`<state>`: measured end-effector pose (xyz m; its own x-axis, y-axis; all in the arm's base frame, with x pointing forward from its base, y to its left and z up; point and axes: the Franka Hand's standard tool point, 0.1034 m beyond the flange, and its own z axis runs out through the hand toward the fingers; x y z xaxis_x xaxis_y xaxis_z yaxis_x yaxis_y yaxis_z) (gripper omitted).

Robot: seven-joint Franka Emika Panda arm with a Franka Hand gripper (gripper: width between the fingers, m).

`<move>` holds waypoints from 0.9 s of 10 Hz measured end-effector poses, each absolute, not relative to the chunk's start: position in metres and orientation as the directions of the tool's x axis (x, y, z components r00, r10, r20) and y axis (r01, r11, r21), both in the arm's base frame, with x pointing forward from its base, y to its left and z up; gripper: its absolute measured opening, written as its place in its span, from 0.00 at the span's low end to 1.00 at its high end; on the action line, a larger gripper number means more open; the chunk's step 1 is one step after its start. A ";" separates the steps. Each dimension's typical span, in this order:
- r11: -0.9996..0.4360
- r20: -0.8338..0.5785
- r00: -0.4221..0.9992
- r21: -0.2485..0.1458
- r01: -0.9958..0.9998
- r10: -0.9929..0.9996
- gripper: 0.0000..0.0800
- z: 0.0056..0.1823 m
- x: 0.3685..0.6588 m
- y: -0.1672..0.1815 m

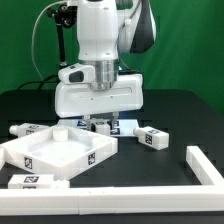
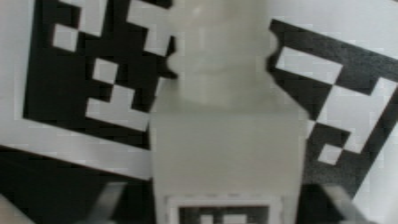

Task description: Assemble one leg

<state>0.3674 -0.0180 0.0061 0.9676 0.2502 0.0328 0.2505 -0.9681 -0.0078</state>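
A white rail (image 1: 100, 206) runs along the front edge of the black table (image 1: 170, 110) and turns up the exterior view's right. Just behind it sits the large square tray-like piece (image 1: 60, 152), its open face up. A tagged white block, the fourth leg (image 1: 30, 180), lies against the tray's front corner on the exterior view's left.

Behind the tray, the white arm (image 1: 100, 40) is lowered almost to the table, and its fingers (image 1: 93, 120) reach down over tagged white parts near the tray's far edge. Whether the fingers are spread or gripping cannot be told from either view.

From the wrist view, the leg (image 2: 214, 130) fills the middle of the picture. It is a pale block, narrower at one end, with a small tag on its near end and large black-and-white tags behind it. The picture is blurred, so contact cannot be judged.

A second leg (image 1: 22, 130) lies on the table to the exterior view's left of the arm. A third leg (image 1: 152, 137) lies to its right, well apart from the tray.
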 end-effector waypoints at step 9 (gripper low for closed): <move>-0.873 0.051 0.872 0.003 0.488 0.487 0.81 0.051 0.422 -0.040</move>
<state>0.4221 -0.0401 0.0513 0.8718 0.4872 0.0514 0.4877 -0.8730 0.0027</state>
